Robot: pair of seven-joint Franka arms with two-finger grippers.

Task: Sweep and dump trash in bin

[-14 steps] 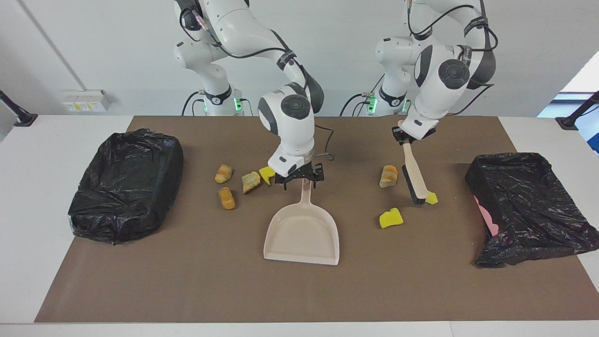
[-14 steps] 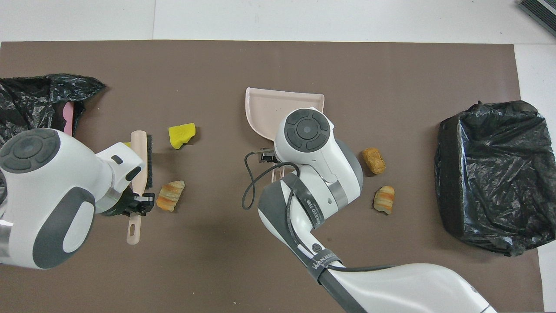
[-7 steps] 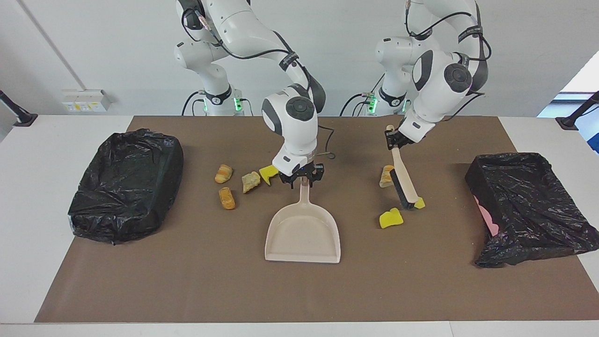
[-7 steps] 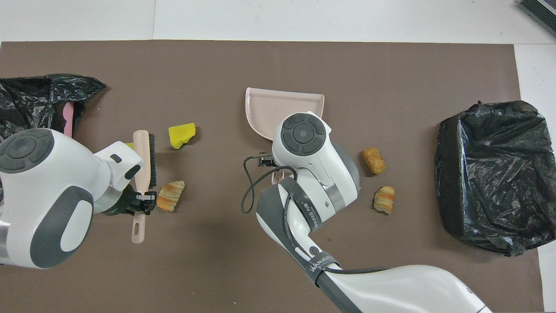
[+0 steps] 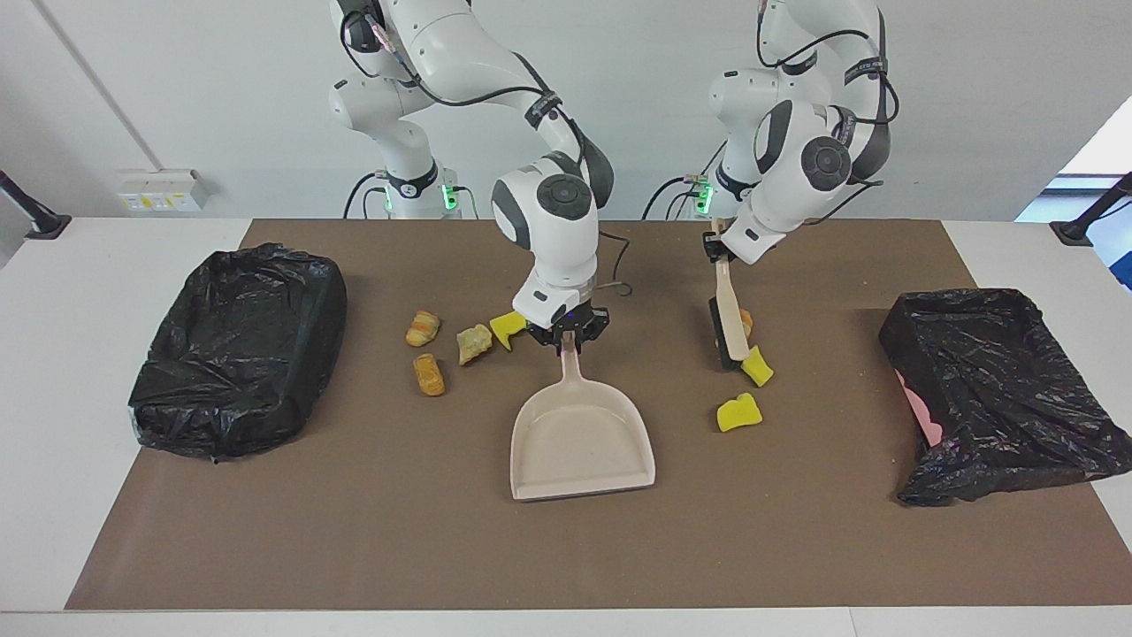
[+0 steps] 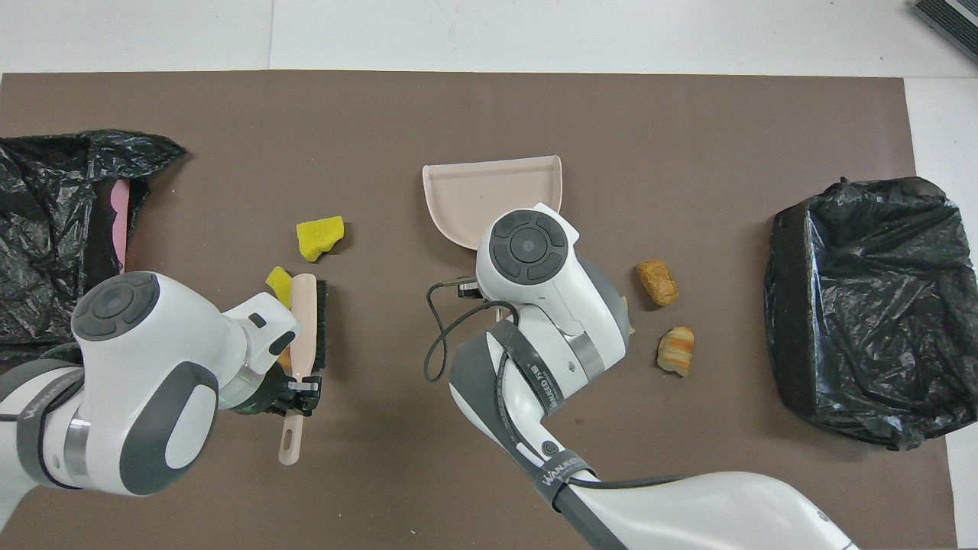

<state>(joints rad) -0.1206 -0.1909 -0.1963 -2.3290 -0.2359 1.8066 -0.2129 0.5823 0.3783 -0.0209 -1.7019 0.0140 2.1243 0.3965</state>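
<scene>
Right gripper (image 5: 567,341) clenches the beige plastic dustpan (image 5: 582,440), handle at twelve o'clock, to catch trash; left gripper (image 5: 713,249) grasps the beige hand brush (image 5: 730,319) for sweeping.

A big white table (image 5: 53,372) has a brown mat (image 5: 566,548) on it. The wall (image 5: 177,88) is plain white.

The right gripper (image 5: 564,341) is reaching down over the middle of the table, wrist bending steeply, its jaws closing on a handle. The left gripper (image 5: 718,252) is hanging tilted over the left arm's end, jaws clamping another handle.
</scene>
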